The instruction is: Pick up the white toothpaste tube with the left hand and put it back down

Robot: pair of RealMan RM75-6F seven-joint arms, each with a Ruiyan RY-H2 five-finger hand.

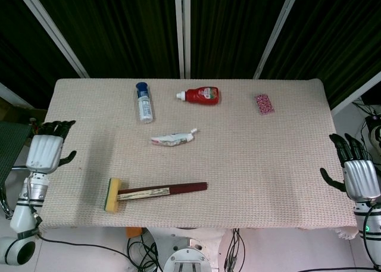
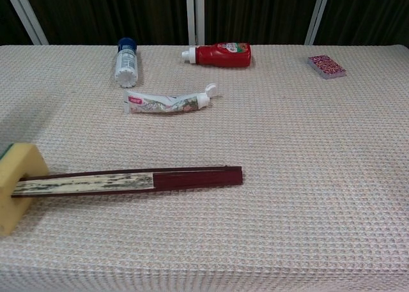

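The white toothpaste tube lies flat on the woven table mat, cap pointing right, with nothing touching it. My left hand hangs off the table's left edge, far from the tube, fingers spread and empty. Off the right edge my right hand is also empty with its fingers apart. Neither hand shows in the chest view.
A blue-capped white bottle and a red ketchup bottle lie at the back. A small patterned pink pack sits back right. A dark folded fan with a yellow sponge lies near the front.
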